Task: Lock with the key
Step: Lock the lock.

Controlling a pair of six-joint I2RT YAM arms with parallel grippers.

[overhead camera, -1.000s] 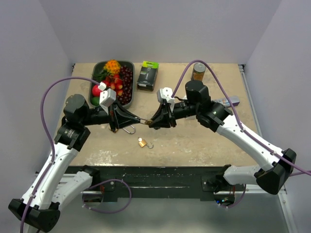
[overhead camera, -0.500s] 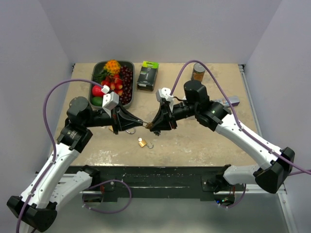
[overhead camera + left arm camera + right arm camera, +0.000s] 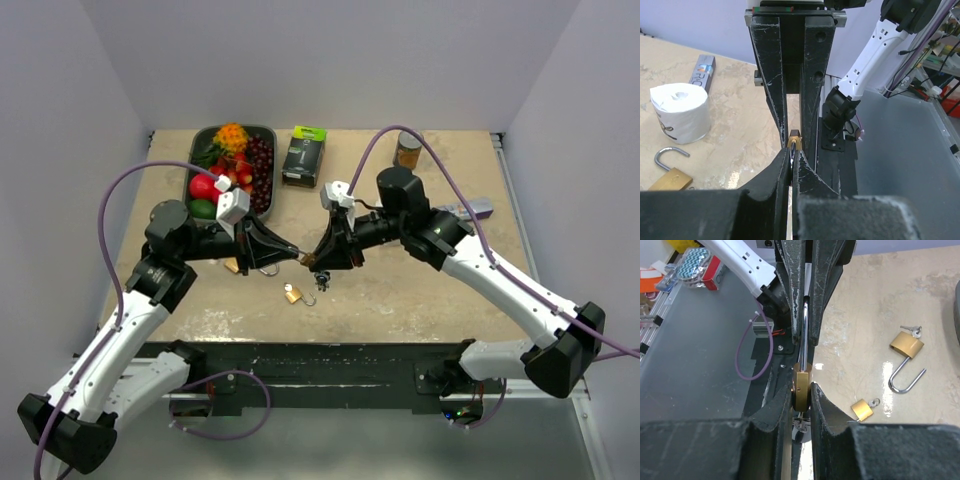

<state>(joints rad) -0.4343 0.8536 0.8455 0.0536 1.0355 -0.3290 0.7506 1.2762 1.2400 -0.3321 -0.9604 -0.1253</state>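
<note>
Gleaming brass padlock [image 3: 801,387], silver shackle [image 3: 805,330], edge-on between black jaws.

Beige table [image 3: 400,300], far edge, left to right: fruit tray [image 3: 273,140], black-green box [image 3: 303,155], jar [image 3: 407,150]. Near edge, centre: small brass padlock [image 3: 292,294]; left of it, large open padlock [image 3: 906,347]. Right side: paper roll [image 3: 679,112], grey packet [image 3: 475,210].

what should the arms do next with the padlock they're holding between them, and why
The right gripper clamps the padlock by its brass body, the left gripper pinches its steel loop, and keys hang from its bottom. So probably ease the grippers together to push the loop home; whether it is already seated is unclear.
</note>
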